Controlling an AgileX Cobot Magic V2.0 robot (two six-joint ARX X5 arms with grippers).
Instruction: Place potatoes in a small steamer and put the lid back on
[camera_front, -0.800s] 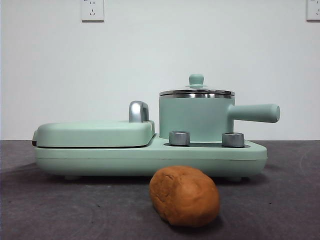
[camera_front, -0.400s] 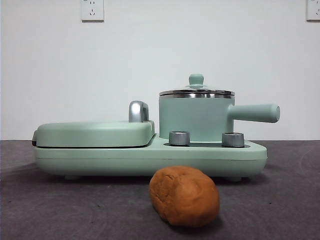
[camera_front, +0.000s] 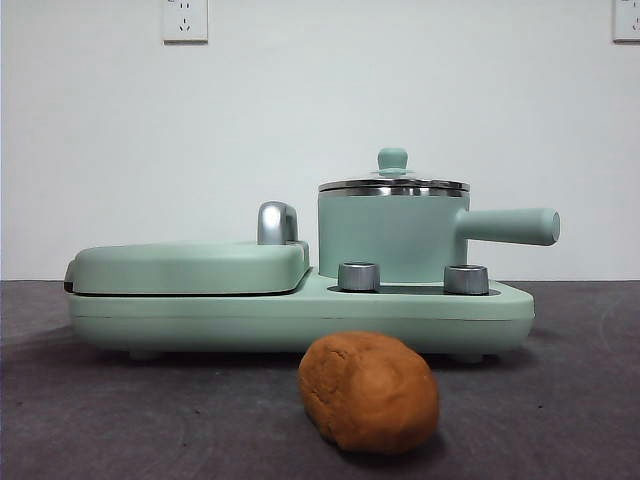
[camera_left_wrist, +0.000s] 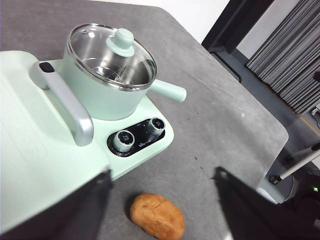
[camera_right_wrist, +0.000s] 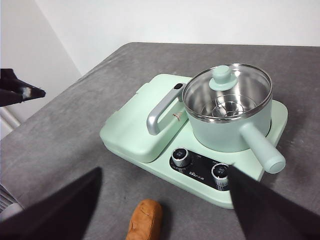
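Both arms hang high above the table, nothing in either grasp. The left gripper (camera_left_wrist: 162, 207) has its jaws spread wide, and the potato (camera_left_wrist: 157, 216) lies on the grey table (camera_left_wrist: 225, 115) almost directly below the gap between them. The right gripper (camera_right_wrist: 165, 210) is equally wide apart, with the same potato (camera_right_wrist: 144, 219) below it, slightly toward one jaw.

Beyond the potato, farther from both grippers, sits the mint-green cooker base (camera_front: 300, 315) with its two steel dials. The small steamer (camera_front: 392, 238) stands on the base behind those dials, its straight side handle reaching away from the griddle cover (camera_front: 190, 266). The lid (camera_front: 393, 184) is seated on the steamer's steel rim, its green knob upright in the middle. Seen level from the front, the potato (camera_front: 369, 392) rests in front of the base, near it but not touching.

Nothing of the task is done yet. Because the steamer is closed, the sensible first step appears to be lifting the lid by its knob: come down centred over the knob, close on it squarely, and raise it straight so the steel rim does not catch. The other gripper could then take the potato across its narrower width, low enough that the rounded, matte lump does not roll out of the jaws.
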